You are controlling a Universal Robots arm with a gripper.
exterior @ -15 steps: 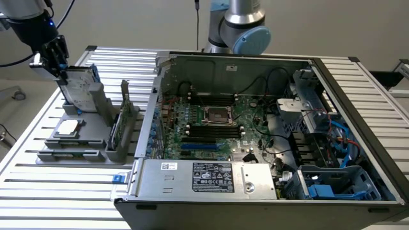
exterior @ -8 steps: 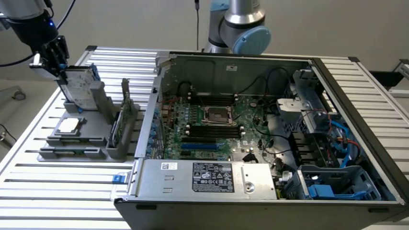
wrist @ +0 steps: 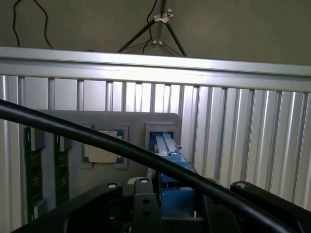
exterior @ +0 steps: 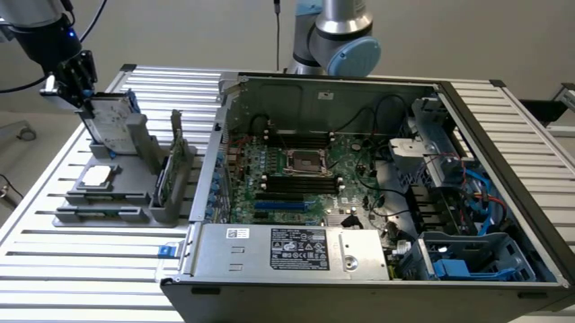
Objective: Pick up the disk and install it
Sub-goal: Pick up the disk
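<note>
The step in hand is the pick-up: the tool [exterior: 83, 93] is at the upper end of the disk [exterior: 110, 116], which stands on edge and leans in a slot of the grey holder [exterior: 134, 202] at the exterior view's left, on the slatted metal desk [exterior: 54, 282] beside the open computer case [exterior: 207, 262]. In the wrist view the disk [wrist: 167, 145] is seen edge-on, its blue carrier running straight into the middle of the tool's black body, so the tool appears lined up over it. Whether it has clamped onto the carrier or merely straddles it I cannot tell. The disk is seated in its slot and not lifted. A small square chip [exterior: 95, 176] lies flat in another pocket of the holder, and a thin green card [exterior: 171, 165] stands on edge nearer the case; both are apart from the tool. A black cable [wrist: 97, 138] crosses the wrist view in front of the holder. As I judge it, the task is in its early part, with nothing installed. Getting the disk free calls for a firm hold on its broad faces and a pull in line with the slot, so the carrier does not bind against the holder's walls.
</note>
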